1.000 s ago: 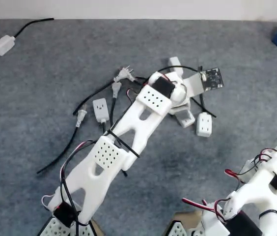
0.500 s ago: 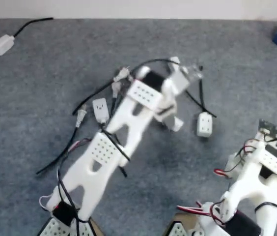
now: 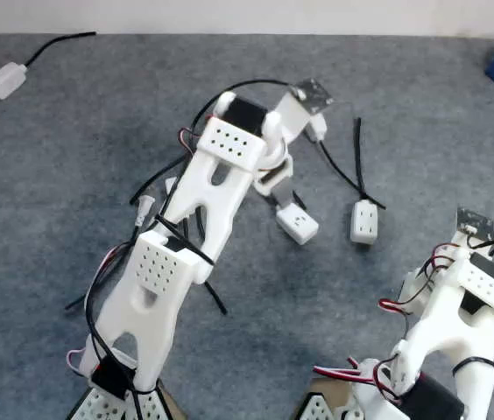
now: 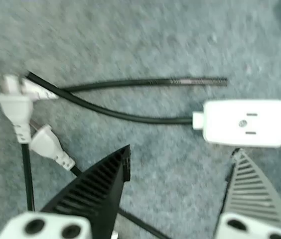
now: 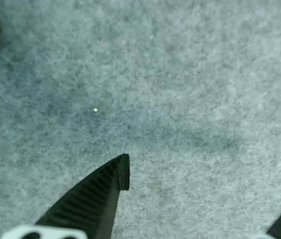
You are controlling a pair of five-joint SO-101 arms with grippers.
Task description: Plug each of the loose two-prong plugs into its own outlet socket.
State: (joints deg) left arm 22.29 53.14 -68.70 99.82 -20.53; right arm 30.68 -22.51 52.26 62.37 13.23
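at the left of the grey tabletop (image 3: 54, 175) a loose plug (image 3: 146, 208) lies beside the left arm. our left claw (image 4: 180, 152) hangs spread and empty over the middle. two more plugs (image 4: 16, 105) lie off beyond its dark finger, while a white socket (image 4: 244, 123) sits just past its pale one, its long axis running along the line from finger to finger. we judge the wrist must turn to grip it. a second socket (image 3: 364, 220) sits further right. our right claw (image 5: 208, 174), also spread, hovers over the tabletop, well apart.
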